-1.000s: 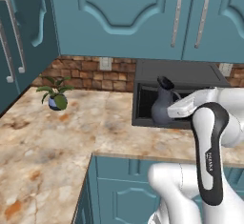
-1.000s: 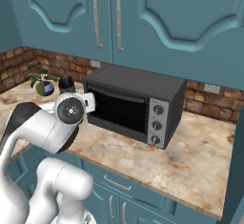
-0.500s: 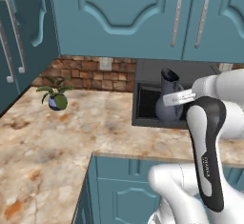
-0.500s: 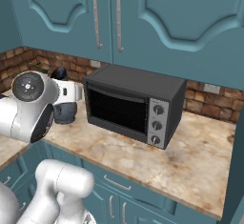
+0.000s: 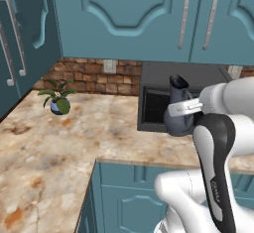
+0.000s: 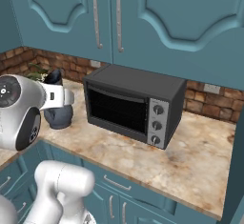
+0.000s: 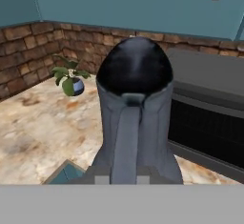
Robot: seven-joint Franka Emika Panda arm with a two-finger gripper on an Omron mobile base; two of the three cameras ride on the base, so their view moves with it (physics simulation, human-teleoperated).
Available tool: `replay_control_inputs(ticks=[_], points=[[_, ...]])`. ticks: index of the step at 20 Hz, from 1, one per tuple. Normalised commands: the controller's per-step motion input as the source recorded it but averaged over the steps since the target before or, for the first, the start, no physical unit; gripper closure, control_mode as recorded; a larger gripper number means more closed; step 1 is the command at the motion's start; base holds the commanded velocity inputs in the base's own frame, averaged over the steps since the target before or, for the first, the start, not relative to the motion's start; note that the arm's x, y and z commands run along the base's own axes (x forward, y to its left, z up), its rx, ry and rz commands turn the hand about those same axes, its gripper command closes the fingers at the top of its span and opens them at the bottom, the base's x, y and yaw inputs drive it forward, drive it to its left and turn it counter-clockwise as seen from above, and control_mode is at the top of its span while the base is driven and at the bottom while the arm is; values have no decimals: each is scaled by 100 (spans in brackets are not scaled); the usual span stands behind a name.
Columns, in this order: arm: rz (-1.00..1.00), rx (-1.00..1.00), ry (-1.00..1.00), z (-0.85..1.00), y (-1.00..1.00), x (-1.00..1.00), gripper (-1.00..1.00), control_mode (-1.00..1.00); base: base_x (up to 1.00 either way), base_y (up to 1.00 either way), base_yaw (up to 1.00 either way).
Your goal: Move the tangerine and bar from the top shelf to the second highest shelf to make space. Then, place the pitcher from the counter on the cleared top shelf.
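Observation:
The pitcher (image 5: 176, 113), a dark blue-grey jug with a flared spout, stands upright in front of the black oven's left end, low over the counter (image 5: 74, 138). I cannot tell whether its base touches the stone. My gripper (image 5: 174, 111) is shut on its handle side. From the right, the pitcher (image 6: 58, 114) shows behind the white hand, with the gripper (image 6: 66, 97) at its neck. In the hand view the pitcher (image 7: 136, 118) rises right before the gripper (image 7: 123, 178), its handle strip running down to the fingers. The tangerine, bar and shelves are out of view.
A black toaster oven (image 6: 133, 99) sits on the counter (image 6: 190, 156) against the brick wall, just right of the pitcher. A small potted plant (image 5: 57, 99) stands at the back left corner. Teal wall cabinets (image 5: 129, 14) hang overhead. My own forearm (image 5: 218, 167) rises close by.
The arm has swung its elbow and forearm round while keeping its hold. The pitcher has shifted well forward in front of the oven. The base has not moved.

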Motion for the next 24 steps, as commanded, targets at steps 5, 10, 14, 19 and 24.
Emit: replay_control_inputs(ticks=[5,10,14,19,24], points=[[-1,0,0,0,0,0,100,100,-1,0,-2],[0,0,0,0,0,0,100,100,-30,0,-24],[0,0,0,0,0,0,100,100,-83,-10,-32],[0,0,0,0,0,0,100,100,-95,-38,-44],[0,0,0,0,0,0,100,100,-29,-70,-57]])
